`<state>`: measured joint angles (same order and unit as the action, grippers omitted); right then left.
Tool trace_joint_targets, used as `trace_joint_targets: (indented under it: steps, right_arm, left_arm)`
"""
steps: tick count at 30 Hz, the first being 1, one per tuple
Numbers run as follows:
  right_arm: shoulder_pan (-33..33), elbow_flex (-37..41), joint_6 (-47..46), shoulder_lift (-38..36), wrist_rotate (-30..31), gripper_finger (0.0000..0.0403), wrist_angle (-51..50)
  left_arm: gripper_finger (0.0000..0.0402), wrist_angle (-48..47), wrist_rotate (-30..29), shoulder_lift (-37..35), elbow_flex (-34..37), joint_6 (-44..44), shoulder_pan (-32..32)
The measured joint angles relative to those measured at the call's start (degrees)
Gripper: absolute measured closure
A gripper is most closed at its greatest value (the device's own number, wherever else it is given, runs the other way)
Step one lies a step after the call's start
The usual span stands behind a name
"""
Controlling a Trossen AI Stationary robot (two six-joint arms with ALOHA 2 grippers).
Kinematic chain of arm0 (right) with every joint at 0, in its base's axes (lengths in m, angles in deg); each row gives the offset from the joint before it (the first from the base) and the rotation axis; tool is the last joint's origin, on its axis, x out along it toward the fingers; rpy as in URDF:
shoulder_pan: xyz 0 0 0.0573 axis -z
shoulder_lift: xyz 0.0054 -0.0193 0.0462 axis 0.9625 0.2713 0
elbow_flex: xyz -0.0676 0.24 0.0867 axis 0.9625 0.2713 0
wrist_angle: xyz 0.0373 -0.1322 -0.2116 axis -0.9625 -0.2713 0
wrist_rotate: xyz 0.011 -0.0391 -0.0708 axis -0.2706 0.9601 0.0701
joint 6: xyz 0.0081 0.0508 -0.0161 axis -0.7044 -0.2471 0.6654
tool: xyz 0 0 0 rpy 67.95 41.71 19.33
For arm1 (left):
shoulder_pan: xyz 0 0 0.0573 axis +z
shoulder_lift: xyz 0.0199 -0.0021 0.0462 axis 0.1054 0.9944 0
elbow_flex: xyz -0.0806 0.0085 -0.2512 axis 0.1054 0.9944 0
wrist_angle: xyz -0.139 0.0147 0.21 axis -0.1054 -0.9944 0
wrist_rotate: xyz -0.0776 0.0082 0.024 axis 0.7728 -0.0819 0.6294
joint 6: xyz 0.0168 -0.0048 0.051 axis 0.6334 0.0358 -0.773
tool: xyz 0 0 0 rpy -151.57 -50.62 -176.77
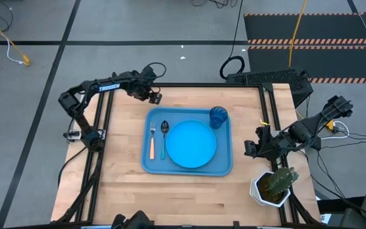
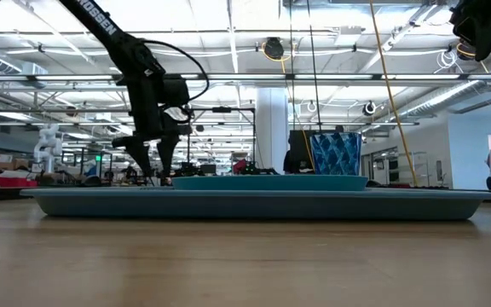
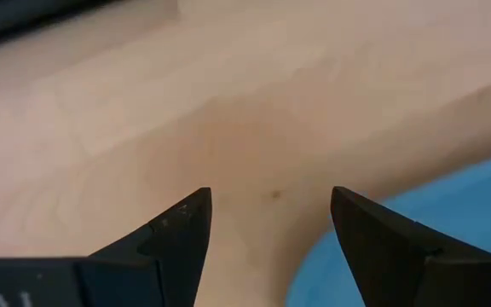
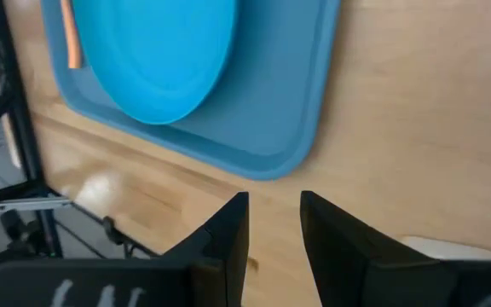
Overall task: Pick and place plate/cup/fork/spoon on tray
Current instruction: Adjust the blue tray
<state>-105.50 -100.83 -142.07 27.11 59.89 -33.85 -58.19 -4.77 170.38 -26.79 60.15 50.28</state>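
Note:
The blue tray (image 1: 224, 156) lies mid-table. On it rest the round blue plate (image 1: 191, 144), the dark blue cup (image 1: 218, 117) upright in the far right corner, and along the left side the orange-handled fork (image 1: 152, 143) and the blue-handled spoon (image 1: 164, 137). My left gripper (image 1: 155, 98) hangs open, pointing down over bare wood just beyond the tray's far left corner (image 3: 450, 230), its tips a little above the table (image 2: 153, 166). My right gripper (image 1: 251, 147) waits right of the tray, raised, its fingers (image 4: 274, 200) slightly apart with nothing between them.
A white pot with a cactus (image 1: 274, 184) stands at the table's near right corner, close to my right arm. Bare wood lies near the front edge and left of the tray. Black frame rails run along the table's left and right sides.

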Motion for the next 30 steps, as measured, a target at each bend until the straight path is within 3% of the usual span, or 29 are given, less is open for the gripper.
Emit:
trace_joint_targets:
  steps: [16,30]
  right_arm:
    - [0.0,0.0,2.8,0.0,0.02,0.0305,2.45]
    - [0.0,0.01,4.35,0.0,0.11,0.0305,2.4]
  left_arm:
    - [0.0158,2.39,-1.71,4.61,-0.02,-4.94,-1.4]
    - [0.0158,0.62,-1.13,5.31,-0.02,-4.82,-6.37]
